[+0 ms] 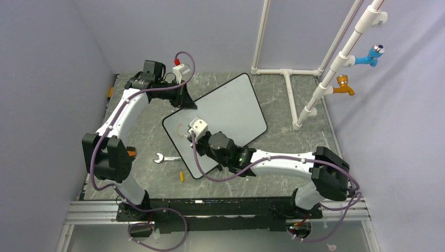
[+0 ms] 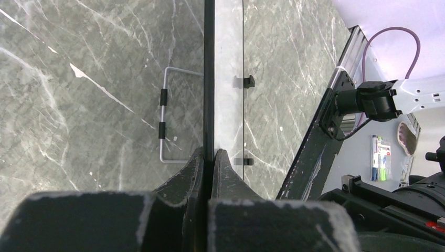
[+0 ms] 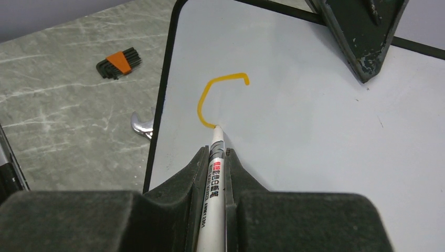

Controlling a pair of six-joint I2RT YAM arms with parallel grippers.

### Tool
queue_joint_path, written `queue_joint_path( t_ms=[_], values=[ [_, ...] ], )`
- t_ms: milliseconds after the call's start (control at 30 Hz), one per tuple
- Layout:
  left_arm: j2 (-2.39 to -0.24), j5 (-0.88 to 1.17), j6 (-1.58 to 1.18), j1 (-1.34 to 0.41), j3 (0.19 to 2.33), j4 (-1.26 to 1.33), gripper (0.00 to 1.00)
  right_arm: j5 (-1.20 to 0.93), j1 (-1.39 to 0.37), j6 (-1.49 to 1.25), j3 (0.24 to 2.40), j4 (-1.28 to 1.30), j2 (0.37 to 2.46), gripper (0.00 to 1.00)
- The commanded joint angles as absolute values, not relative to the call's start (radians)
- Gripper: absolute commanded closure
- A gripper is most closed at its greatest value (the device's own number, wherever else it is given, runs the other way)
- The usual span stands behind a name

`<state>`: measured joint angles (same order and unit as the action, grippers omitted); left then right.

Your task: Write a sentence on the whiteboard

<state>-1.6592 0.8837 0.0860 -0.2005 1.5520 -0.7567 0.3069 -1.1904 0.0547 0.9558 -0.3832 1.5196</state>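
Stretched low, right pincer [image 3: 216,153] presses clamped marker [image 3: 214,181] onto whiteboard [image 3: 315,131] (left pincer [image 2: 210,155] pinches rim).

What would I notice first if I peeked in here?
Probably the big whiteboard lying slanted in the middle of the table. The right gripper pinches a white marker, its tip at the end of an orange curve near the board's edge. The left gripper clamps the board's far-left edge.
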Motion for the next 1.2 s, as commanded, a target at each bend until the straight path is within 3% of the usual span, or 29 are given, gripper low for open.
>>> queue_joint_path(
  t_ms=[0,433,867,1167],
  values=[
    [-1.619,0.802,0.156,-0.213,1.537,-0.733,1.0,0.397,-1.184,0.066,0.973,-0.33,1.502,1.0],
    [-1.615,0.783,0.158,-0.213,1.531,-0.73,1.0,0.369,-1.227,0.053,1.069,-0.192,1.425,1.0],
    [-1.608,0.769,0.159,-0.223,1.536,-0.738,1.0,0.456,-1.26,0.006,0.922,-0.23,1.273,1.0],
    [-1.606,0.758,0.162,-0.239,1.535,-0.742,1.0,0.493,-1.253,0.024,0.93,-0.235,1.265,1.0]
  ],
)
